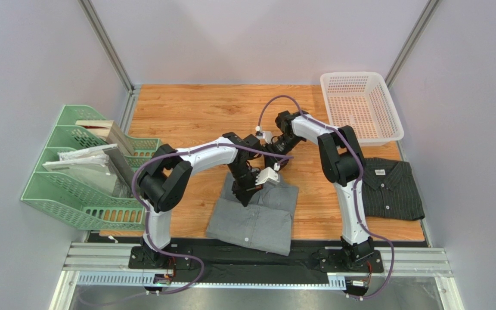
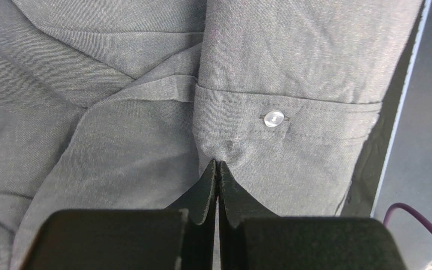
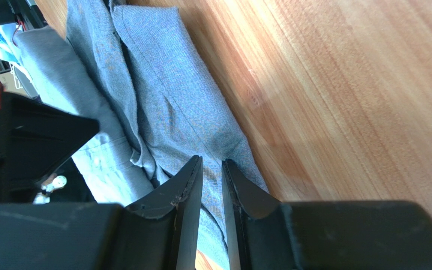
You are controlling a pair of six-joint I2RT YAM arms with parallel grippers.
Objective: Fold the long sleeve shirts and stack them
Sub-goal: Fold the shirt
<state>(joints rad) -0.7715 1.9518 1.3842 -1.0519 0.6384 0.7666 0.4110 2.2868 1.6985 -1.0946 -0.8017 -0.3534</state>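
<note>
One grey shirt: left end effector clenched on body edge, right end effector's hold unclear.

White mesh basket, green file rack

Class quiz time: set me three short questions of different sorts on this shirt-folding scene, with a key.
1. True or false: the dark pinstriped shirt lies inside the white mesh basket.
2. The left gripper is shut on the grey shirt's: A collar, B body edge, C neck label?
3. Fill in: the green file rack stands on the robot's ____ side.
Key: 1 false, it lies on the table, outside the basket; 2 B; 3 left.
</note>
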